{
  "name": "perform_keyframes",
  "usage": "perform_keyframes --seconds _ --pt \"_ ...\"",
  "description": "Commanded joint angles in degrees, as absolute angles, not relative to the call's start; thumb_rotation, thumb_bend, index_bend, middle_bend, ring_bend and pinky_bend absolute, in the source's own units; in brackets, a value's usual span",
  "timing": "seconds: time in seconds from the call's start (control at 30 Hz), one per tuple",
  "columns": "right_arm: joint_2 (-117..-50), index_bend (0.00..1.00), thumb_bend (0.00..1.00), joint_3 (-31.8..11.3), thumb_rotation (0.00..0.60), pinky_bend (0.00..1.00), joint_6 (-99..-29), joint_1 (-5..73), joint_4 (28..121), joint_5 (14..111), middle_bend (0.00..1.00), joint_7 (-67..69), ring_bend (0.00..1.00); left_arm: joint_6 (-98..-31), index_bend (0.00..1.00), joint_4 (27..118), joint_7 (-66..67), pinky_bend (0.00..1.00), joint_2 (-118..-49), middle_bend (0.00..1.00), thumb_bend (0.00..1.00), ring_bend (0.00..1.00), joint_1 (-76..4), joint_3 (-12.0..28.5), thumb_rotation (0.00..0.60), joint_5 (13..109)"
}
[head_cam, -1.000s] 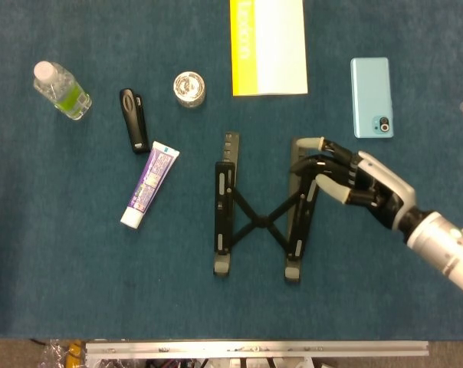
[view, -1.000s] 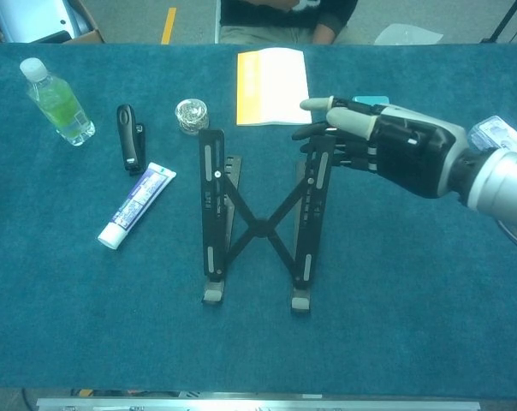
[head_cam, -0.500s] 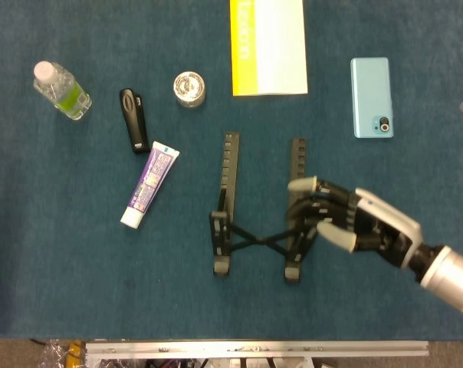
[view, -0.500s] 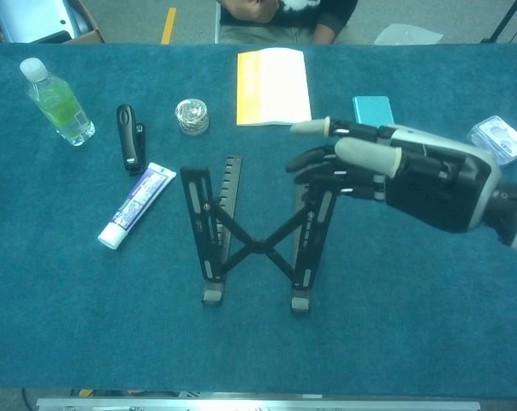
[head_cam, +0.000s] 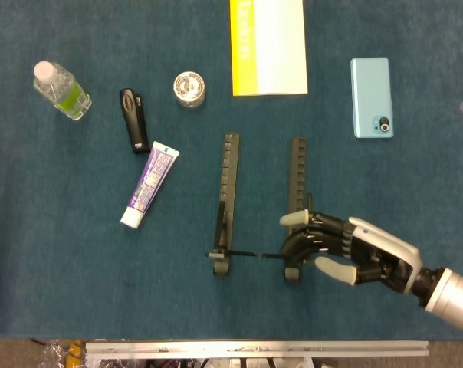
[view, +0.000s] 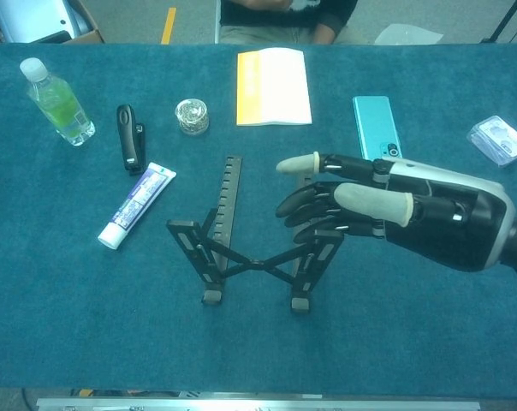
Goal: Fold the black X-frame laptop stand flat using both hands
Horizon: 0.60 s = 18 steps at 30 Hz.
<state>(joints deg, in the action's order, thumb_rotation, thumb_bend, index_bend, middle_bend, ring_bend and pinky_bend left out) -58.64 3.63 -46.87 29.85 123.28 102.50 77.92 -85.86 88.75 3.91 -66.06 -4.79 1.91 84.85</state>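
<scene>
Now my right hand (view: 387,214) lifts the right rail of the one laptop stand (head_cam: 258,207) at table centre, fingers curled over it. At 10 to 2 o'clock lie one bottle (head_cam: 61,90), one toothpaste tube (head_cam: 149,184), one booklet (head_cam: 267,46), one phone (head_cam: 371,96).

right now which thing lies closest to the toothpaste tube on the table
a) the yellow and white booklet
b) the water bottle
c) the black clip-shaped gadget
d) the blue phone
c: in the head view the black clip-shaped gadget lies just above the upper end of the toothpaste tube, while the blue phone, the booklet and the water bottle all sit farther off.
</scene>
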Motion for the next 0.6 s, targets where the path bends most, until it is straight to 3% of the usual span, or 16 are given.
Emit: perform_keyframes --seconds 0.03,0.6 --pt "-59.3 0.18 0.35 4.5 0.429 0.23 -47.1 30.4 122.5 101.2 0.35 77.1 0.24 -85.8 0.37 88.6 3.8 0.26 -66.2 0.37 0.47 0.31 -4.8 1.9 0.6 85.0" --pt "-60.6 0.18 0.36 8.9 0.429 0.23 -49.8 33.0 120.9 99.8 0.35 77.3 0.24 -85.7 0.37 88.7 4.1 0.26 -66.4 0.37 0.47 0.31 -4.8 2.0 0.6 85.2"
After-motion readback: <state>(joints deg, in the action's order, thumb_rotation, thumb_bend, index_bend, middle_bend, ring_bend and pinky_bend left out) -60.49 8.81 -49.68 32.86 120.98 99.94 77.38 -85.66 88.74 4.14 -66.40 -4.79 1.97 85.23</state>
